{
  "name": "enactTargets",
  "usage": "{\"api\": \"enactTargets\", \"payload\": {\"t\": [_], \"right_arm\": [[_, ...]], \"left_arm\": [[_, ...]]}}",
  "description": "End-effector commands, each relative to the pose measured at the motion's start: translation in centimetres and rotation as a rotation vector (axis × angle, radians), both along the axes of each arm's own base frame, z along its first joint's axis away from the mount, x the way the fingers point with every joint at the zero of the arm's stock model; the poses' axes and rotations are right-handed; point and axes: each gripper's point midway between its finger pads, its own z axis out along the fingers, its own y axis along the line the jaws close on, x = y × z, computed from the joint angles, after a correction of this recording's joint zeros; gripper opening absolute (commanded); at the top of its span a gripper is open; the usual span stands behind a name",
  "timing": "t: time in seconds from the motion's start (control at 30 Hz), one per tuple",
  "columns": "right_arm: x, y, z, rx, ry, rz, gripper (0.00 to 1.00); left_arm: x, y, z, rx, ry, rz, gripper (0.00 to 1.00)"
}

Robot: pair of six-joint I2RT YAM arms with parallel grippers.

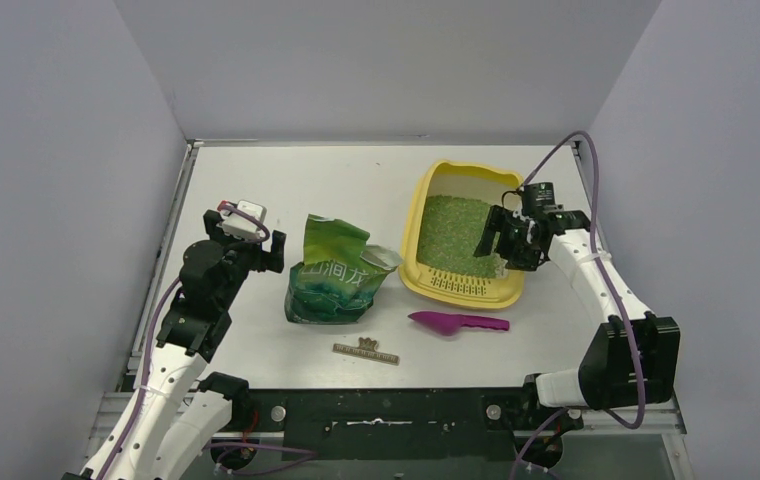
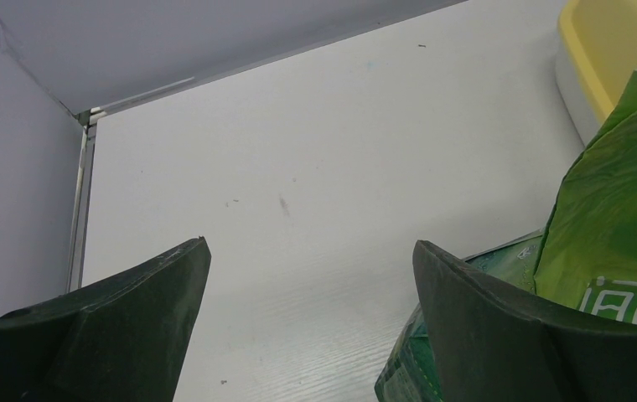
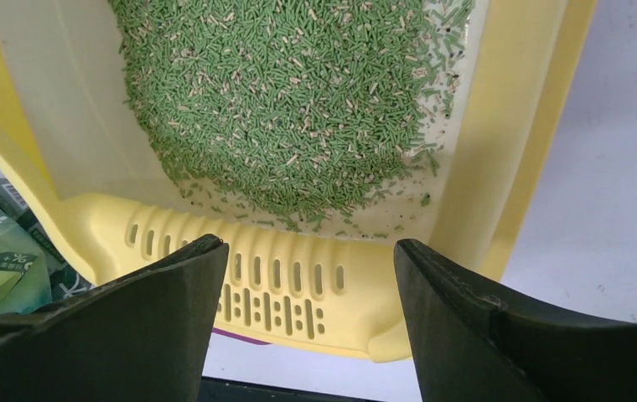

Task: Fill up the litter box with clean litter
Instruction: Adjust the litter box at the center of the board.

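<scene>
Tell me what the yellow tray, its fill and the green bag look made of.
The litter box looks like moulded plastic: smooth, glossy, slots formed in one end. The litter is matte short pellets, green and pale, possibly pressed plant fibre; unconfirmed. The bag looks like glossy plastic film, creased and printed.

In the left wrist view we saw only one corner of the litter box (image 2: 608,50), the rest cut off by the top and right edges. The green bag (image 2: 608,218) ran off the right and bottom, its white characters clipped. From the right wrist we caught just a purple sliver of the scoop (image 3: 240,338) under the box's slotted end. From above, the right gripper (image 1: 497,248) hid part of the box's right rim, and the small dark strip (image 1: 366,351) in front of the bag was too small to identify.
</scene>
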Motion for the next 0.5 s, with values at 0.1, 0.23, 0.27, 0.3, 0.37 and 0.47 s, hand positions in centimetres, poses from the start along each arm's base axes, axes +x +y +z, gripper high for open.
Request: {"api": "enactTargets", "payload": {"t": [0.1, 0.23, 0.27, 0.3, 0.37, 0.47], "right_arm": [[2.1, -3.1, 0.9, -0.184, -0.065, -0.015, 0.75], [1.9, -4.0, 0.1, -0.237, -0.038, -0.016, 0.76], [1.9, -4.2, 0.0, -0.246, -0.032, -0.016, 0.76], [1.9, -4.5, 0.0, -0.259, -0.027, -0.016, 0.76], [2.0, -4.7, 0.0, -0.268, -0.021, -0.017, 0.76], [2.5, -5.3, 0.7, -0.270, -0.034, -0.031, 0.76]], "left_arm": [[0.3, 0.1, 3.3, -0.025, -0.087, 0.004, 0.90], [0.2, 0.1, 3.4, -0.024, -0.088, 0.003, 0.90], [0.3, 0.1, 3.3, -0.023, -0.087, 0.005, 0.90], [0.3, 0.1, 3.3, -0.023, -0.086, 0.004, 0.90], [0.3, 0.1, 3.2, -0.023, -0.082, 0.003, 0.90], [0.4, -0.1, 3.0, -0.020, -0.072, -0.004, 0.90]]}}
